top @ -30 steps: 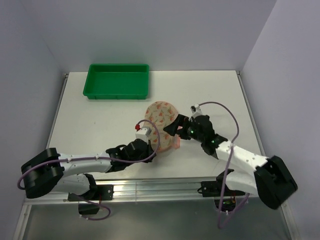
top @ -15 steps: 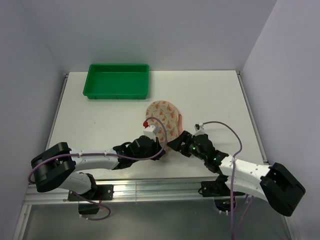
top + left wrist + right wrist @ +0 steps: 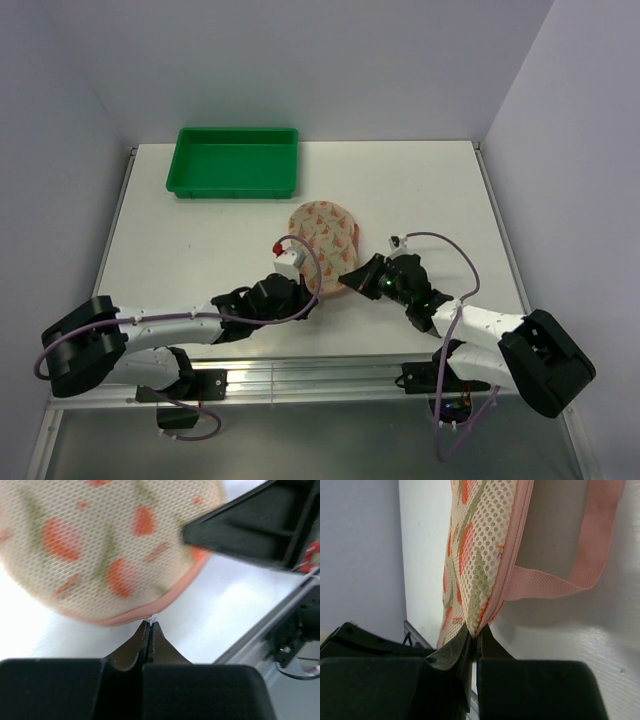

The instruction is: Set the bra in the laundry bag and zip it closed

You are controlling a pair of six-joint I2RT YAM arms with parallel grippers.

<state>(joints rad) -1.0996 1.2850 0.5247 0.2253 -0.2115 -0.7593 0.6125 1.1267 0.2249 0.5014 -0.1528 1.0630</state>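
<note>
The laundry bag (image 3: 320,238), pale pink mesh with an orange-and-green print, lies mid-table. Its mesh fills the top of the left wrist view (image 3: 110,545). My left gripper (image 3: 150,624) (image 3: 314,296) is shut at the bag's near pink edge, pinching a small white tab (image 3: 151,618) on the zipper edging. My right gripper (image 3: 477,631) (image 3: 351,283) is shut on the bag's near-right edge (image 3: 482,605), with mesh and pink edging caught between its tips. The pink loop (image 3: 587,555) sticks out from the bag's edge beside it. The bra is out of view.
A green plastic tray (image 3: 236,162) stands at the back left of the white table (image 3: 430,190). The table's metal front rail (image 3: 330,375) runs beneath both arms. Lilac walls enclose the left, back and right sides.
My right gripper was open above the bag's right side, then dropped toward the near edge and shut on the bag's edge. The left gripper stayed shut and shifted slightly with the bag.
</note>
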